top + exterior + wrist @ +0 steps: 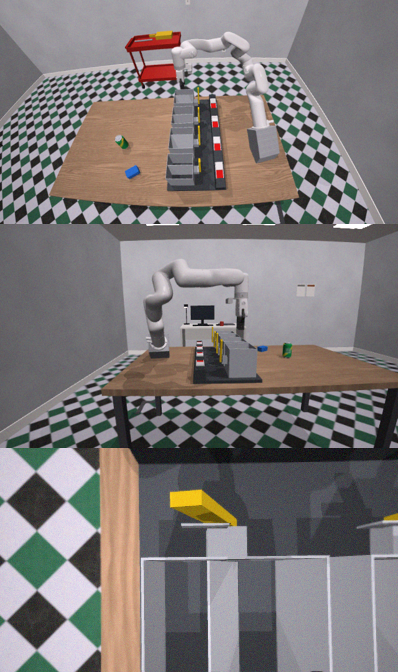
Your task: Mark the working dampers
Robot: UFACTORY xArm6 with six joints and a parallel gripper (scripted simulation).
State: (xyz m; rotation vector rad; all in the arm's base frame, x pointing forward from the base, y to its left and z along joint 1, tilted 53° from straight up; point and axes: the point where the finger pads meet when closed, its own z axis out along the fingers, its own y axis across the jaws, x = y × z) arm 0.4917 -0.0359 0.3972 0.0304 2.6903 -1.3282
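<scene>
Four grey dampers [181, 143] in one row stretching away from the claw [181, 83], four sliders [216, 141] red; claw half-closed, holding nothing.

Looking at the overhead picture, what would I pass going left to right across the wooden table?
Green can → blue block → row of grey damper boxes → yellow levers → red-and-white sliders → the arm's grey pedestal.
</scene>
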